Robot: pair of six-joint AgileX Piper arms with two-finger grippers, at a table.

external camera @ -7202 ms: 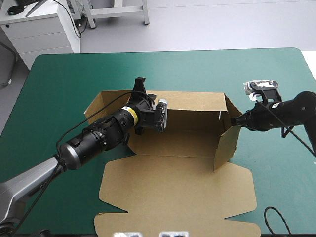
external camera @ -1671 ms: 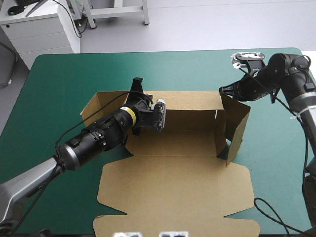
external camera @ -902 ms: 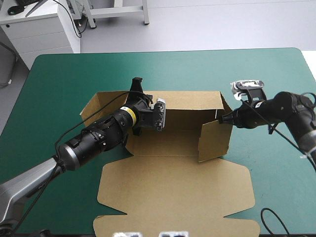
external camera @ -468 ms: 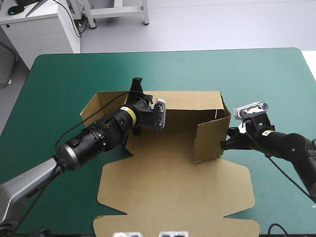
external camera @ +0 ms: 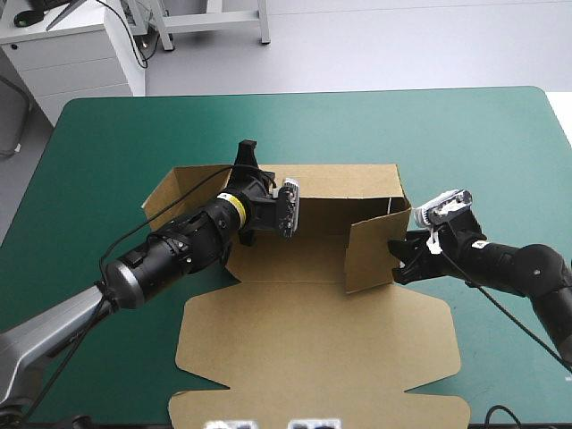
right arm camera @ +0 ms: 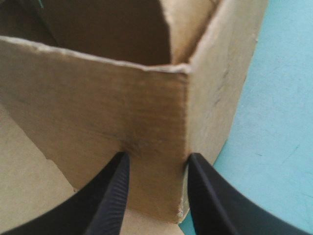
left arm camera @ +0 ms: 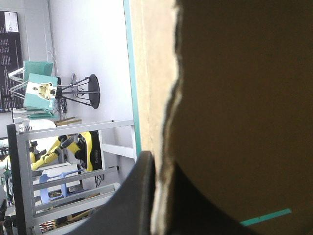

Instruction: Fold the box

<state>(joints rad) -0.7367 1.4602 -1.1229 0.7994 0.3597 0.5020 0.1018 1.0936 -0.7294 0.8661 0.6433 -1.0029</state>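
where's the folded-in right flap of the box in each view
High view: flap stands at the box's right end, folded inward, right gripper against it.
Left wrist view: not in it; only other box board.
Right wrist view: flap right ahead of the open right gripper.
Shared landmark: the right gripper.

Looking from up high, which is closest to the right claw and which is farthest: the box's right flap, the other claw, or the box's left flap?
From the right claw:
1. Right flap of the box: right at the claw's tips, swung inward.
2. Left claw: across the box, on its back wall.
3. Left flap: at the box's far left end.
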